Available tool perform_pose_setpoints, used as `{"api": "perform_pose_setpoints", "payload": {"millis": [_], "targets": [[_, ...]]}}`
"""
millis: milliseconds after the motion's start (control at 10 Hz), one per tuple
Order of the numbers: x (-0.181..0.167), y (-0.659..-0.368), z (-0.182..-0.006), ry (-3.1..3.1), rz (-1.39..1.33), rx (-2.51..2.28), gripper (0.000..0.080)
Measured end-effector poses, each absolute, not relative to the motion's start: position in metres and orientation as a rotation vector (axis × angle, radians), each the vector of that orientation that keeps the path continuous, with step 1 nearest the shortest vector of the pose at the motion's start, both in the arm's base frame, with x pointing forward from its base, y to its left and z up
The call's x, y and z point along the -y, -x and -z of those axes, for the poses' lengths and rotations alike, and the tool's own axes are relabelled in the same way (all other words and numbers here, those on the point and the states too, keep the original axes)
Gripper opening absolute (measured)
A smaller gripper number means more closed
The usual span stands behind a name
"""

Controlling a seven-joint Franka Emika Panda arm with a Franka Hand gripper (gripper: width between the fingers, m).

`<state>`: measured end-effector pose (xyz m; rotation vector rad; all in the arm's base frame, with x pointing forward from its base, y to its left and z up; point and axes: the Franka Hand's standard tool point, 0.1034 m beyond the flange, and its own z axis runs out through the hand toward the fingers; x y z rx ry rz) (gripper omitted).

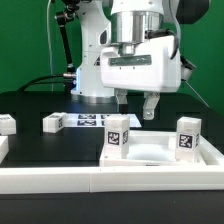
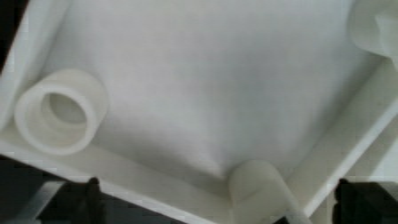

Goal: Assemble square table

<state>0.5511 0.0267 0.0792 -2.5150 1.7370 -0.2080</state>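
The white square table top lies near the front, on the exterior view's right. Two white tagged legs stand upright on it, one at its near left corner and one at its right. Two more legs lie loose on the black surface at the exterior view's left. My gripper hangs open just above the top's far edge, holding nothing. The wrist view shows the top's inner face with a round socket and a rounded white post, and my dark fingertips on either side of its rim.
The marker board lies flat behind the table top, near the arm's base. A long white rail runs along the front of the black surface. A green backdrop stands behind the arm.
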Motion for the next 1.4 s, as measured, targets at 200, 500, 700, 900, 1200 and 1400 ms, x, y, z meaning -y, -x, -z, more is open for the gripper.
{"api": "perform_pose_setpoints", "payload": {"millis": [200, 500, 700, 900, 1200, 1400], "targets": [[-0.029, -0.549, -0.077, 2.367, 0.195, -1.903, 0.0649], [-0.037, -0.535, -0.066, 2.021, 0.169, -2.211, 0.0649], [-0.036, -0.536, -0.066, 2.037, 0.174, -2.196, 0.0649], [-0.037, -0.534, -0.065, 2.05, 0.175, -2.189, 0.0649], [-0.043, -0.518, -0.054, 2.094, 0.157, -2.175, 0.0649], [-0.041, -0.509, -0.048, 2.106, 0.142, -2.171, 0.0649]]}}
